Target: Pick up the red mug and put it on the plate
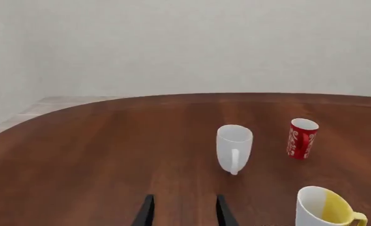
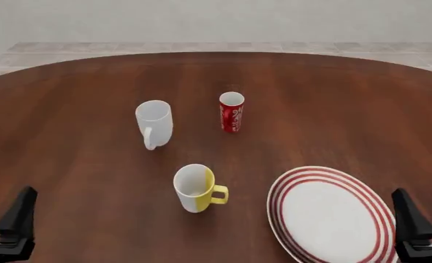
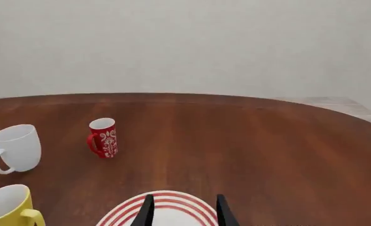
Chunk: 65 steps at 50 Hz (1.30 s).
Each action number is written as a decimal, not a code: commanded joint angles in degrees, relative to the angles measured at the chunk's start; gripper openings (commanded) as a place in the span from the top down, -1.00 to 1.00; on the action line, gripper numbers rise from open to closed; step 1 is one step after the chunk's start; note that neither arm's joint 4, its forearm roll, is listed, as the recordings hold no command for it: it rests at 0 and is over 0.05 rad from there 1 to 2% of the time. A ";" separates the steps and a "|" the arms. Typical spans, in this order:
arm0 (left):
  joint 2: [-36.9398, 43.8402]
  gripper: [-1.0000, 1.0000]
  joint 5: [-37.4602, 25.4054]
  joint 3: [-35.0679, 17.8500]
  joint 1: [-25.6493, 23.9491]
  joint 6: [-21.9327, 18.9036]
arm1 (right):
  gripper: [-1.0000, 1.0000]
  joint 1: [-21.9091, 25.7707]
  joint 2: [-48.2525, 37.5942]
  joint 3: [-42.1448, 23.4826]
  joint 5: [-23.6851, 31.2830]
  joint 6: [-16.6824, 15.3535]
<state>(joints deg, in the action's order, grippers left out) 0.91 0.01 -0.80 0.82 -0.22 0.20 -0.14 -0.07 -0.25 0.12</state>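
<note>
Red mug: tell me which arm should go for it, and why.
Probably the right. The red mug stands upright slightly right of centre, with no other mug between it and the right claw. The plate lies on that side too. The left claw would have to pass the white mug.

The front camera looked down from above and behind both arms across the table (image 2: 69, 98). Each wrist camera sat low, facing forward toward the wall (image 1: 185, 42). All three views shared the red mug (image 2: 232, 111).
</note>
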 commanded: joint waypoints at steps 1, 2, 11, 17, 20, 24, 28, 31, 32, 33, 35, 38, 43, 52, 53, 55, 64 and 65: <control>0.44 -1.00 1.42 0.74 -0.76 -0.09 | -1.00 -0.74 -0.09 -0.05 0.48 0.08; 0.45 -1.00 1.45 0.76 -1.00 -0.70 | -1.00 -0.72 -0.09 -0.05 0.45 0.05; -0.60 -1.00 0.29 0.79 -2.38 -1.30 | -1.00 -0.62 -0.10 0.00 0.64 -0.32; -0.45 -1.00 0.49 0.77 -3.40 -2.09 | -1.00 -0.68 -0.08 0.02 0.73 -0.63; -0.29 -1.00 0.82 0.78 -3.92 -3.13 | -1.00 -0.78 -0.03 0.02 0.84 -0.71; 1.85 -1.00 3.72 0.79 -4.87 -3.85 | -1.00 -0.76 -0.03 0.03 0.85 -0.84; 7.20 -1.00 9.45 0.03 -7.07 -5.61 | -1.00 -0.63 0.00 0.04 0.84 -1.10; 11.72 -1.00 8.87 -5.43 -9.46 -6.24 | -1.00 -0.61 0.00 0.04 0.85 -1.15; 13.31 -1.00 9.43 -6.18 -10.20 -6.06 | -1.00 -0.64 -0.01 0.04 0.86 -1.09; 16.74 -1.00 13.34 -5.20 -10.32 -7.01 | -1.00 -0.75 -0.01 0.05 0.86 -1.03; 19.34 -1.00 16.23 -4.24 -10.11 -6.41 | -1.00 -0.80 0.01 0.05 0.82 -0.99; 29.05 -1.00 20.42 -5.77 -11.15 -4.96 | -1.00 -0.97 0.04 0.05 0.80 -0.99; 32.51 -1.00 20.31 -9.36 -15.73 -3.06 | -1.00 -0.76 0.02 0.05 0.71 -1.14; 38.85 -1.00 18.06 -18.09 -20.98 -1.65 | -1.00 -0.83 0.09 0.05 0.57 -1.12; 39.08 -1.00 17.98 -18.66 -21.43 -1.09 | -1.00 -0.80 0.09 0.05 0.56 -1.17; 42.13 -1.00 17.30 -20.94 -21.09 -0.74 | -1.00 -0.78 0.09 0.05 0.53 -1.18; 44.09 -1.00 12.03 -31.31 -17.71 -2.76 | -1.00 -0.87 0.09 0.06 0.45 -1.14; 44.54 -1.00 11.49 -32.52 -18.86 -2.90 | -1.00 -0.85 0.09 0.06 0.46 -1.14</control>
<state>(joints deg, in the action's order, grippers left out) 40.47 14.64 -23.91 -17.40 -2.56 -0.63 -0.06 -0.02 0.28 -1.01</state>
